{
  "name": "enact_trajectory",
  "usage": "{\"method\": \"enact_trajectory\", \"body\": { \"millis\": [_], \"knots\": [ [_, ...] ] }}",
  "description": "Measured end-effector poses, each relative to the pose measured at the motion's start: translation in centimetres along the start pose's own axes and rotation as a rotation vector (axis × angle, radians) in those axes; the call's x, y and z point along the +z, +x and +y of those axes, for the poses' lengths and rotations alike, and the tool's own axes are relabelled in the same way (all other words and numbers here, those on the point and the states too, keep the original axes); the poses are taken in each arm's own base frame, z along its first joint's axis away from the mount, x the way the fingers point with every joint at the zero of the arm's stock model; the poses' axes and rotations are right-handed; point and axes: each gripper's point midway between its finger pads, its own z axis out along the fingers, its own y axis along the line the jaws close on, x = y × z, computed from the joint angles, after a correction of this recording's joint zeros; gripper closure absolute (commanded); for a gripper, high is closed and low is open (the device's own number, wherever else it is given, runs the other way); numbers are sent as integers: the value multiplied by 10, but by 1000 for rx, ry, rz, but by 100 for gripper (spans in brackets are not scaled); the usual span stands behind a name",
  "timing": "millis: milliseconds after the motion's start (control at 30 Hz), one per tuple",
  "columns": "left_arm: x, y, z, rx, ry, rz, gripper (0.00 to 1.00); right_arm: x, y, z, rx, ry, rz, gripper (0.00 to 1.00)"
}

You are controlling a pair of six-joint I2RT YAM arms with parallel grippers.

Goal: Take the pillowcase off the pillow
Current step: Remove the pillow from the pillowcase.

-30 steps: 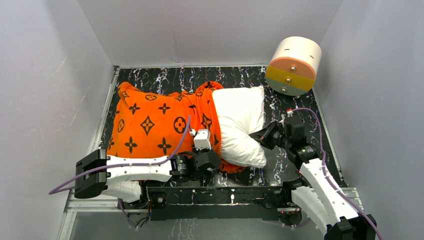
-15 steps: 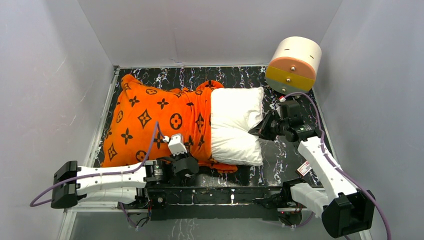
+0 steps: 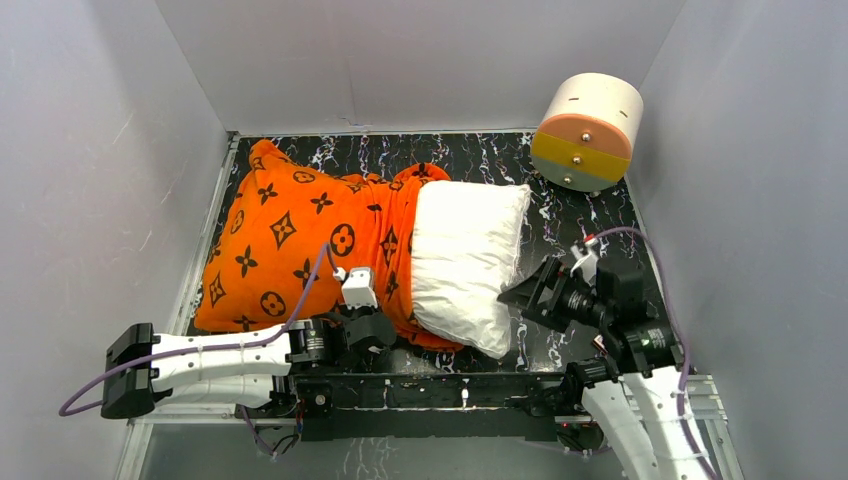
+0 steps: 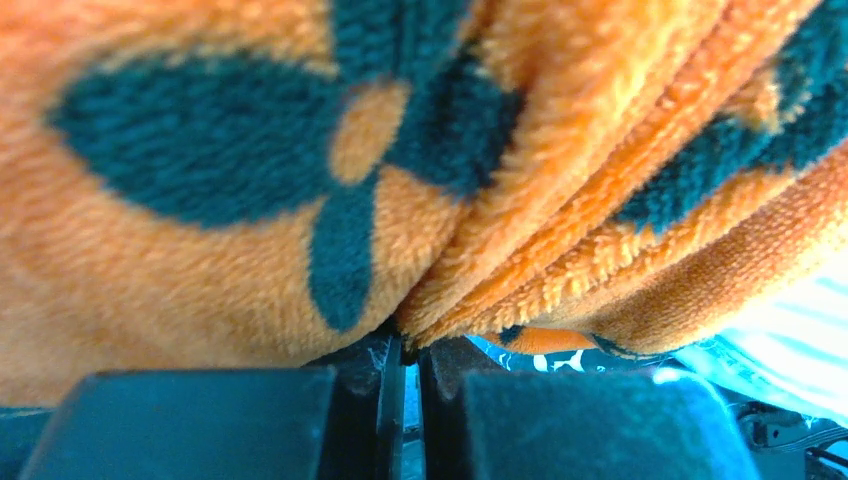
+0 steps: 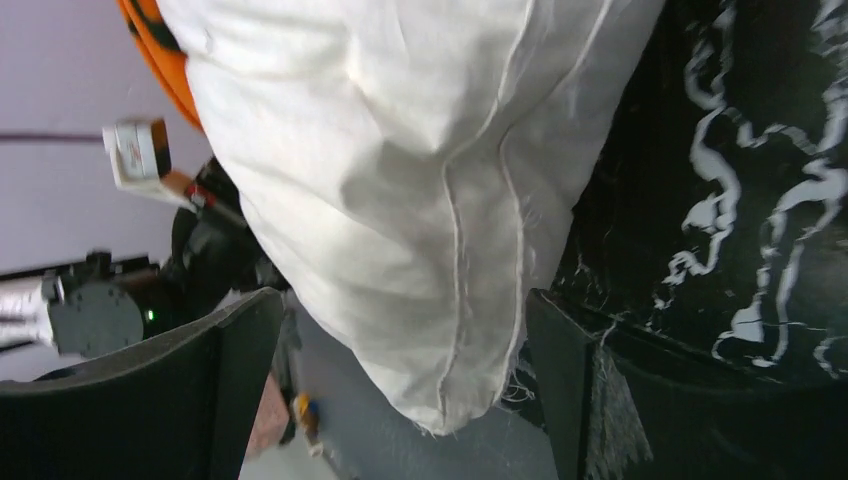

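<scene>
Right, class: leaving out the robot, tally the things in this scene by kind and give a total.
Pillowcase: 1
Pillow: 1
Drum: 1
Small box: 1
Total: 4

The pillowcase (image 4: 200, 230) is a fuzzy, plush orange fleece, its short pile lying in soft matt tufts. The pillow (image 5: 400, 200) is plain white woven cloth, smooth but creased, with a stitched seam and frayed threads at its corner. The worktop (image 5: 740, 200) has a black marbled finish with white veins, faintly glossy. The left gripper (image 4: 405, 350) has jaws of matt black plastic.
</scene>
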Motion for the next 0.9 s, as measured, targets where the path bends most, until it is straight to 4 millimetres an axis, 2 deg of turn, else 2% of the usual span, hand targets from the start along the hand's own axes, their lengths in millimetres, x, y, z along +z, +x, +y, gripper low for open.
{"method": "enact_trajectory", "body": {
  "millis": [67,133,200,267,333,400,433,533,633,700,800,867,900],
  "knots": [
    [2,2,-1,18,3,5,100,5,24,-1,31,-94,71,1],
    [3,4,-2,35,4,12,100,15,46,-12,96,-127,173,1],
    [4,4,-2,48,6,15,100,19,58,-19,137,-124,239,1],
    [4,4,-3,60,9,15,100,19,59,-12,129,-161,273,5],
    [4,3,-3,71,12,14,100,23,57,-11,129,-169,295,29],
    [3,2,-5,84,12,14,100,30,54,-14,133,-154,312,83],
    [4,1,-6,88,9,15,100,35,52,-16,136,-144,316,99],
    [3,0,-8,97,-11,20,100,46,41,-21,153,-95,298,100],
    [2,-4,-5,78,-61,16,100,50,14,-21,130,3,196,100],
    [0,-9,-2,34,-103,3,100,44,-13,-13,86,61,90,100],
    [-5,-19,7,-73,-180,-31,100,23,-62,6,-9,155,-100,100],
    [-10,-25,15,-153,-209,-60,100,12,-83,12,-58,201,-187,100],
    [-14,-26,20,-194,-210,-66,100,9,-88,12,-72,215,-204,100]
  ]
}}
